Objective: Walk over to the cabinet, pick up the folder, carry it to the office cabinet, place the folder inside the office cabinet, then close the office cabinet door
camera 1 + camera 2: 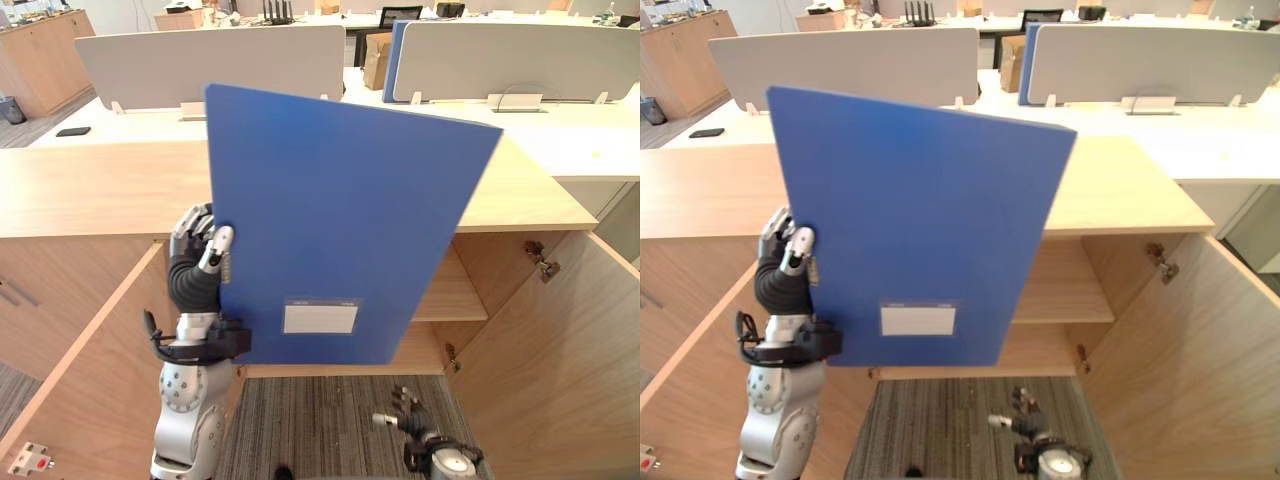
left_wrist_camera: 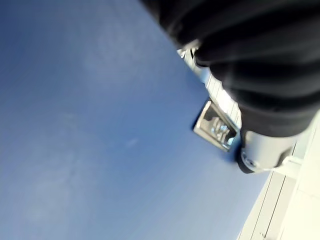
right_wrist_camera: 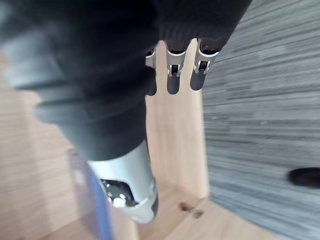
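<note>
A large blue folder (image 1: pixel 340 220) with a white label stands upright and slightly tilted in front of the open office cabinet (image 1: pixel 470 290). My left hand (image 1: pixel 198 252) grips the folder's left edge, thumb on the near face and fingers behind it; the blue cover (image 2: pixel 90 125) shows close up in the left wrist view. My right hand (image 1: pixel 410 415) hangs low over the carpet with relaxed fingers (image 3: pixel 172 75), holding nothing. Both cabinet doors stand open, the left door (image 1: pixel 90 380) and the right door (image 1: pixel 560 350). The folder hides much of the cabinet's inside; a shelf (image 1: pixel 445 295) shows to its right.
The cabinet's wooden top (image 1: pixel 100 185) runs across the view at folder height. Behind it stand white desks with grey divider panels (image 1: pixel 210 60). A dark phone (image 1: pixel 73 131) lies on the far left desk. Grey carpet (image 1: pixel 320 420) lies between the open doors.
</note>
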Controlling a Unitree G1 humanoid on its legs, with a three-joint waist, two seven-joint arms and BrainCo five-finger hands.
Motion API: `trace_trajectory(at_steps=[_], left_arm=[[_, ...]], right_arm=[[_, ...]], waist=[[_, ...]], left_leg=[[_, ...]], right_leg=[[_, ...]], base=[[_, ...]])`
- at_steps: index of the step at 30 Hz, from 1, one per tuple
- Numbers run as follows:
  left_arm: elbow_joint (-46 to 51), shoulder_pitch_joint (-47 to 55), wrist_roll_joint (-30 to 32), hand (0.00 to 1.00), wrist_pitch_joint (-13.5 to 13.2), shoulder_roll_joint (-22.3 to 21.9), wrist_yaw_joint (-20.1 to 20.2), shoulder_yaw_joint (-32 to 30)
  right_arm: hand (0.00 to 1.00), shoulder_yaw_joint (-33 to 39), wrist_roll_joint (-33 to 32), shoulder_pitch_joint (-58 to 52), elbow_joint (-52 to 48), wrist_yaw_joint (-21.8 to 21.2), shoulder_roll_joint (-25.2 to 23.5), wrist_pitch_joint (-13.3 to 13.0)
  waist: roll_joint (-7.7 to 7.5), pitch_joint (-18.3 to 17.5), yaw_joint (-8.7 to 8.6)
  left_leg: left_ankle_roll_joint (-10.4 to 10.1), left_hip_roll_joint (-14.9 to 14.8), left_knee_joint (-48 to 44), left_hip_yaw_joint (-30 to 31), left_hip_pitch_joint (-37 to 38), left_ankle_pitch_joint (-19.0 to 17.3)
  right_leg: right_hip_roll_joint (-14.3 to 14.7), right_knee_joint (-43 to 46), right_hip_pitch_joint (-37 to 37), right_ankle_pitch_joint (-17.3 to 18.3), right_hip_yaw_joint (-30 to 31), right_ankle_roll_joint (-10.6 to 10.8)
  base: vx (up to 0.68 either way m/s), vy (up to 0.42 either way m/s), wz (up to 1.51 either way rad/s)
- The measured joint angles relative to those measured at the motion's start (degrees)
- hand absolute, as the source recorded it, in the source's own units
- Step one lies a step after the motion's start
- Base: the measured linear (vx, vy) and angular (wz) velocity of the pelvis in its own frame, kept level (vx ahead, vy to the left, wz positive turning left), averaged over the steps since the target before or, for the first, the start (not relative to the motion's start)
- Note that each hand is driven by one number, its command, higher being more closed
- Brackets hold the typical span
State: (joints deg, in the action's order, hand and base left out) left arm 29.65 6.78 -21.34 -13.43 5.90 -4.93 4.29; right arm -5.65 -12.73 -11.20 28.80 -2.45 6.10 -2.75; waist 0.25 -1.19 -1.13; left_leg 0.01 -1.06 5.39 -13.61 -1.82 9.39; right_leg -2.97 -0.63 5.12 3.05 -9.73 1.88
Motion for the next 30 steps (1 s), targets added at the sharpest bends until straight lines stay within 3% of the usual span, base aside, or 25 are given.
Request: trace_trajectory(at_steps=[5, 10, 21, 25, 30], left_arm=[[0.0, 2.8, -1.2, 1.00, 0.0, -0.2, 0.1, -3.2], [0.0, 4.1, -1.2, 1.00, 0.0, -0.2, 0.3, -5.7], [0.0, 4.1, -1.2, 1.00, 0.0, -1.2, 0.9, -8.8], [0.0, 3.1, -1.2, 1.00, 0.0, -1.2, 1.3, -8.7], [-0.1, 2.3, -1.2, 1.00, 0.0, -1.2, 1.8, -7.2]], right_arm=[[0.00, 6.5, -12.1, -4.1, -18.3, -1.6, -2.5, -3.6], [0.00, 10.7, -18.6, -4.0, -29.1, -2.7, -2.9, -6.0], [0.00, 11.1, -22.3, -0.5, -33.1, -5.4, -2.8, -6.4], [0.00, 9.2, -29.0, 3.1, -34.2, -9.3, -1.8, -6.4], [0.00, 1.8, -37.0, 8.2, -35.7, -13.2, -0.8, -6.4]], waist=[[0.04, -0.1, -0.94], [0.07, -0.1, -1.26], [-0.03, -0.7, -1.25], [-0.03, -0.7, -1.19], [-0.04, -0.7, -0.88]], left_leg=[[-0.1, -0.3, 0.0, -0.1, 0.2, 0.0], [-0.3, -0.4, 0.0, -1.1, 0.5, -0.2], [-0.2, -0.4, 0.0, -1.2, 0.5, -0.2], [-0.2, -0.4, 0.0, -1.2, 0.5, -0.2], [-0.2, -0.4, 0.0, -1.1, 0.5, -0.2]], right_leg=[[0.2, 0.0, -0.1, 0.0, 0.1, -0.1], [0.2, -0.1, -0.1, 0.2, 0.9, -0.1], [0.2, -0.5, 0.0, -0.3, 1.1, 0.0], [0.2, -0.5, 0.0, -0.2, 1.1, 0.0], [0.2, -0.5, 0.0, -0.2, 1.0, 0.0]], base=[[-0.04, 0.002, -0.02], [-0.03, 0.011, -0.09], [0.00, 0.001, 0.00], [0.00, 0.000, 0.00], [0.00, 0.000, 0.00]])
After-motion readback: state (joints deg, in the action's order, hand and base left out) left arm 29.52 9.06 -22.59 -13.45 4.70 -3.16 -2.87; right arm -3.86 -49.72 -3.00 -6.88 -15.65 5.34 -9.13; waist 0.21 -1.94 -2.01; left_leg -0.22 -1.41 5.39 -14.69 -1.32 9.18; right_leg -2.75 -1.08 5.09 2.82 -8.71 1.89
